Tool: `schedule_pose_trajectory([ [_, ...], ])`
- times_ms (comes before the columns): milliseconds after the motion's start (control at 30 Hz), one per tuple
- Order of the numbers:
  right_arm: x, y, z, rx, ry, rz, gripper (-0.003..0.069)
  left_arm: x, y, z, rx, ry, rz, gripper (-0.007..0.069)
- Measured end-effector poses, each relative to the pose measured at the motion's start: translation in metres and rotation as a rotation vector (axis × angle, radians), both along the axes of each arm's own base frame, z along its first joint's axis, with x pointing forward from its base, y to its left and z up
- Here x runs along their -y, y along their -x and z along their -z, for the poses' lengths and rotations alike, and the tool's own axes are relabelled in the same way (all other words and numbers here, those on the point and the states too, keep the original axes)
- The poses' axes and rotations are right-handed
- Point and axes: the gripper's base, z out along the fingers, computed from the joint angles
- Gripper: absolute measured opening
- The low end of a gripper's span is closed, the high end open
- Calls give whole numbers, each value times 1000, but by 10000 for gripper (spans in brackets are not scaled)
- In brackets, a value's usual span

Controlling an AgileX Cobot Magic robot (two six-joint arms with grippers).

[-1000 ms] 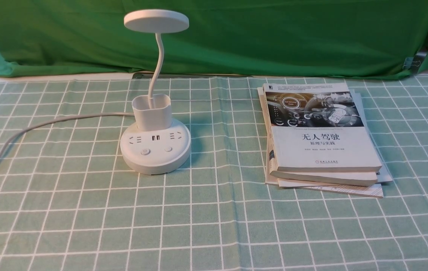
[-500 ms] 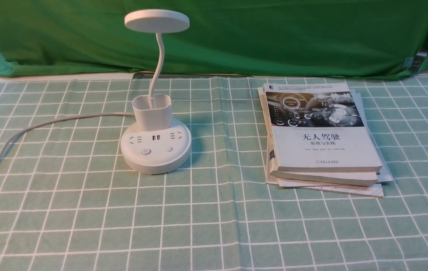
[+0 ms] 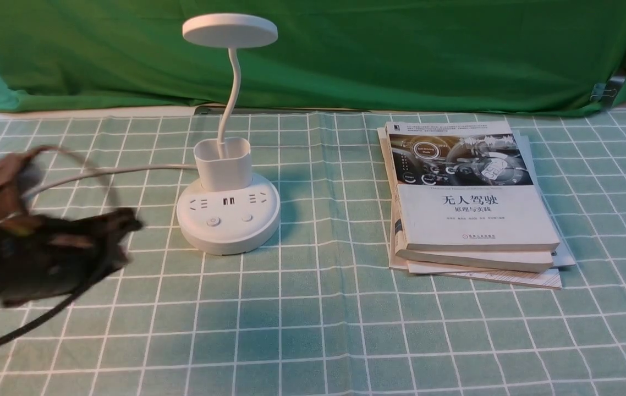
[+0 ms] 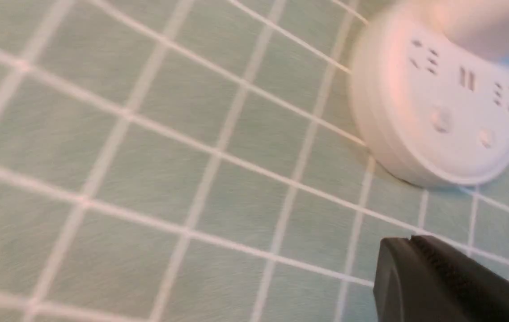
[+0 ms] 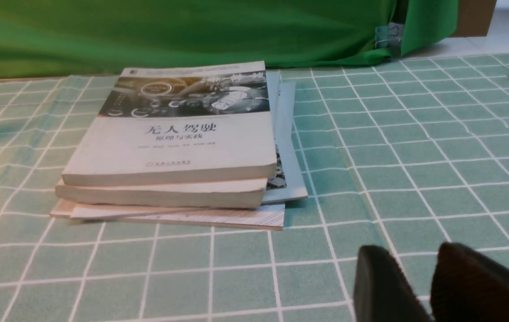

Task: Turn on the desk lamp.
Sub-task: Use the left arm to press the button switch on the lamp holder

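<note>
The white desk lamp (image 3: 228,220) stands left of centre on the checked cloth, with its disc head (image 3: 229,30) unlit on a curved neck, a pen cup (image 3: 222,162), and two buttons (image 3: 213,221) on the round base. Its grey cord (image 3: 98,173) runs off to the left. My left gripper (image 3: 134,224), blurred, is shut and empty, just left of the base and apart from it. The left wrist view shows its closed tip (image 4: 409,241) short of the base (image 4: 438,89). My right gripper (image 5: 411,250) is open and empty, low over the cloth, and out of the front view.
A stack of books (image 3: 472,203) lies right of the lamp; it also shows in the right wrist view (image 5: 174,143). A green backdrop cloth (image 3: 401,55) hangs along the back edge, held by a metal clip (image 3: 602,91) at the far right.
My left arm has come into the front view from the left and now reaches toward the lamp base. The lamp and the books have not moved.
</note>
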Motion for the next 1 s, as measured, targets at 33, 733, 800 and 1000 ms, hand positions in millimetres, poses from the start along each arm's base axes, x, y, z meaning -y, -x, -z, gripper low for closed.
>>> schedule_pose_trajectory([
  [33,0,0,0,0,0,0,241,14,-10,-1,4,-20,71,21],
  [733,0,0,0,1,0,0,241,106,-127,21,-8,-388,548,21],
  [800,0,0,0,1,0,0,241,104,-129,22,-4,-416,544,21],
  [1000,0,0,0,1,0,0,241,104,-129,22,-10,-407,519,21],
])
